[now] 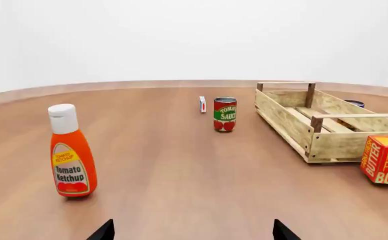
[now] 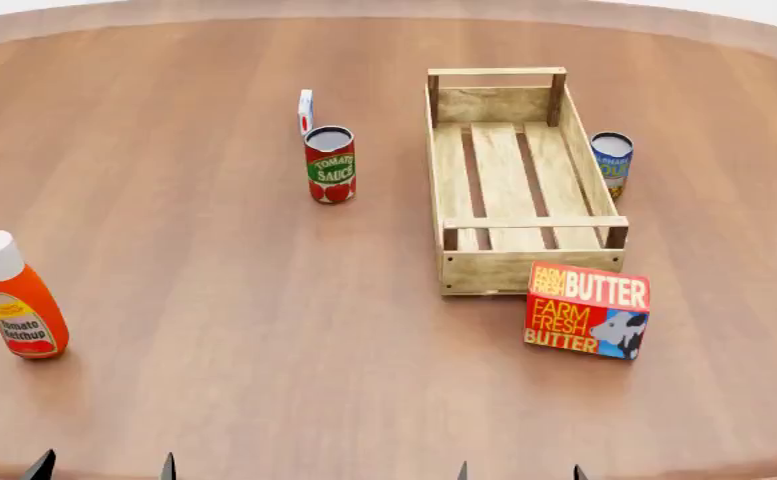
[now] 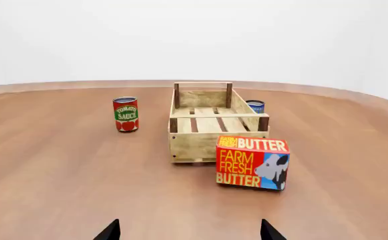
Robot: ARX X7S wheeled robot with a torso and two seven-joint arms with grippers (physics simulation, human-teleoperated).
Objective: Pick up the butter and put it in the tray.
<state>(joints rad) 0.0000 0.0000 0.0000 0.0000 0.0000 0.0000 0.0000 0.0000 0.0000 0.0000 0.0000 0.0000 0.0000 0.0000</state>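
ketchup bottle [image 1: 72,157] in left wrist view, absent from right wrist view

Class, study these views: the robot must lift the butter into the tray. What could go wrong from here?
1. The butter sits right beside the tray; closing fingers might nudge the tray.
2. The blue can stands close outside the tray's right side; an overshooting carry could topple it.
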